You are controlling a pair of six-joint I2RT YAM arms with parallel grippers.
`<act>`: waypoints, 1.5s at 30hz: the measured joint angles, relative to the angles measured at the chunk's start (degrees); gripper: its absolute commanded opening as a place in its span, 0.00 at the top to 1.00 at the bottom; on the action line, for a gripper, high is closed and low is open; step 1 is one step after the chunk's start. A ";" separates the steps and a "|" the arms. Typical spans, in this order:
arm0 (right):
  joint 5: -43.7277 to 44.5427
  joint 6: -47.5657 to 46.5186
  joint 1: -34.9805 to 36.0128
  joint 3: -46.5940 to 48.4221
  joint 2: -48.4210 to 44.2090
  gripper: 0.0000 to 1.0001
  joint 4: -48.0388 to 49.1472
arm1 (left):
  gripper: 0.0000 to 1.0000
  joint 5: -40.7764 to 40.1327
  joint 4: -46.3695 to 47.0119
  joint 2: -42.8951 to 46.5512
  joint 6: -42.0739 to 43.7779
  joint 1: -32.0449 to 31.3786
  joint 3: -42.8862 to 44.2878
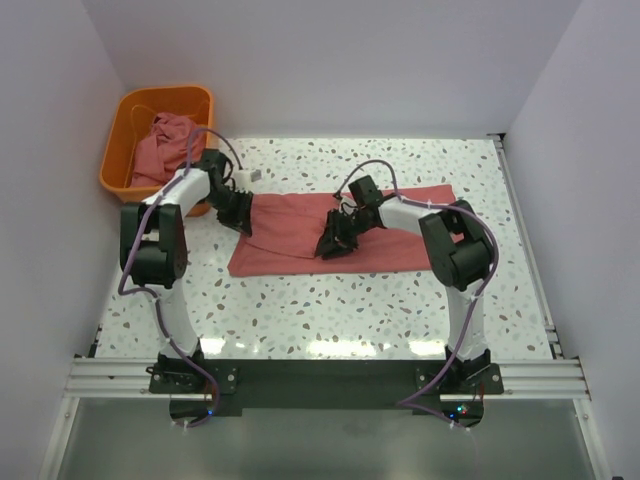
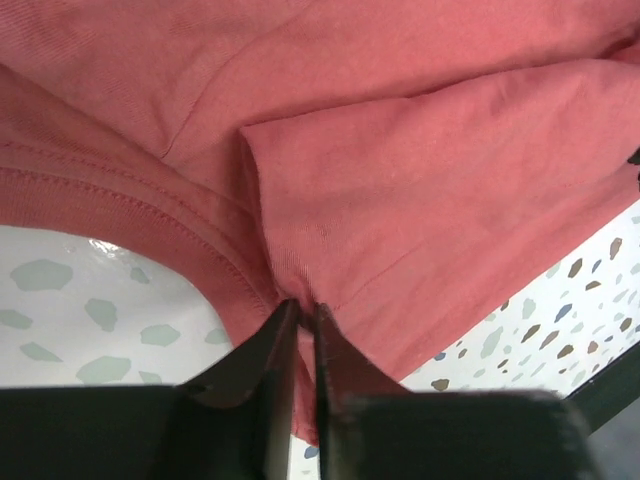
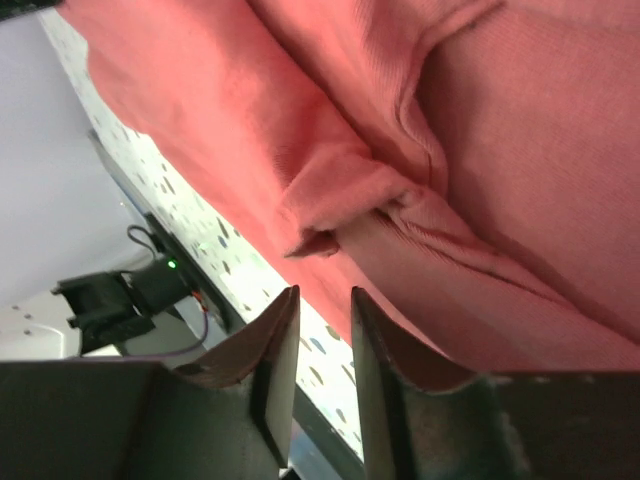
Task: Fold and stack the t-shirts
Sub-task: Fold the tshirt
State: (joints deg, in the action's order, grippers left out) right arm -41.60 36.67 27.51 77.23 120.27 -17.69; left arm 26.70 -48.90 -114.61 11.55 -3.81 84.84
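One shirt [image 1: 290,235] lies flat across the table [image 1: 400,300], between both arms. Left gripper [image 2: 300,308] is opening to let go of its hem at the left edge. Right gripper [image 3: 322,295] sits mid-shirt by a fold, jaws slightly apart with no cloth between them. With neither side firmly gripped, a pull would likely drag and bunch the shirt instead of folding it, and the thin hem pinch may slip. Basket [image 1: 118,160], far left, holds more crumpled shirts [image 1: 165,140].
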 measured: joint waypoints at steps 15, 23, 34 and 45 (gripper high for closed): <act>0.33 -9.42 0.15 10.38 -4.55 0.73 -7.91 | 0.70 3.13 6.01 9.66 0.11 -2.01 -2.12; 0.11 -9.55 1.07 13.62 2.12 0.81 -5.66 | 0.70 3.78 8.44 8.74 -1.38 -4.63 -6.21; 2.21 -13.81 -0.44 15.13 7.69 0.78 -9.46 | 0.70 -0.76 9.73 3.72 -1.62 -5.35 -10.91; 4.46 -37.68 -14.21 35.32 5.22 0.55 -32.94 | 0.70 -9.05 6.82 -8.57 -1.70 -5.81 8.72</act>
State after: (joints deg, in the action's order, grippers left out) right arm -37.15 -1.02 13.30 112.55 125.49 -50.63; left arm 17.65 -42.09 -123.17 9.85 -9.63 93.56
